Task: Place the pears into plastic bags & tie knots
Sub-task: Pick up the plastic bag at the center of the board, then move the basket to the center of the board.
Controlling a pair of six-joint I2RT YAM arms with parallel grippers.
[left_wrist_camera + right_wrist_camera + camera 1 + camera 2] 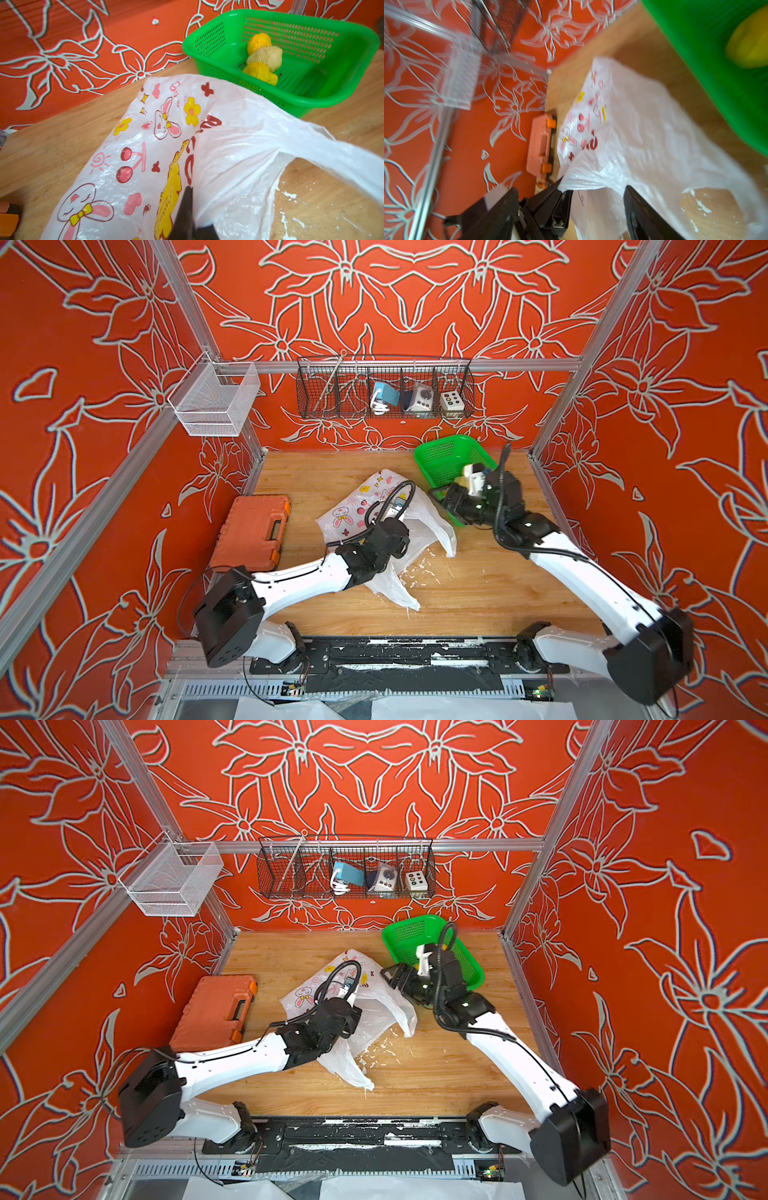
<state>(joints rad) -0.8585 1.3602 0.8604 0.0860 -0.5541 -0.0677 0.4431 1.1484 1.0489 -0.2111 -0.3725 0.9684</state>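
Observation:
Three pears lie together in the green mesh basket (207, 35): an orange-yellow one (258, 41), a pale cream one (267, 57) and a bright yellow one (260, 72). The white plastic bag (361, 497) with rabbit and heart prints lies crumpled on the wooden table in both top views, close to the basket's near left side. My left gripper (188, 191) is shut, pinching a fold of the bag (145, 166) near its mouth. My right gripper (569, 193) stands open beside the basket, its fingers higher than the left gripper's tips and apart from them. No knot shows.
An orange tool case (253, 531) lies at the table's left edge. A black wire rack (384, 387) and a white mesh basket (216, 398) hang on the walls above the table. White flecks (419, 568) litter the wood near the bag's handles.

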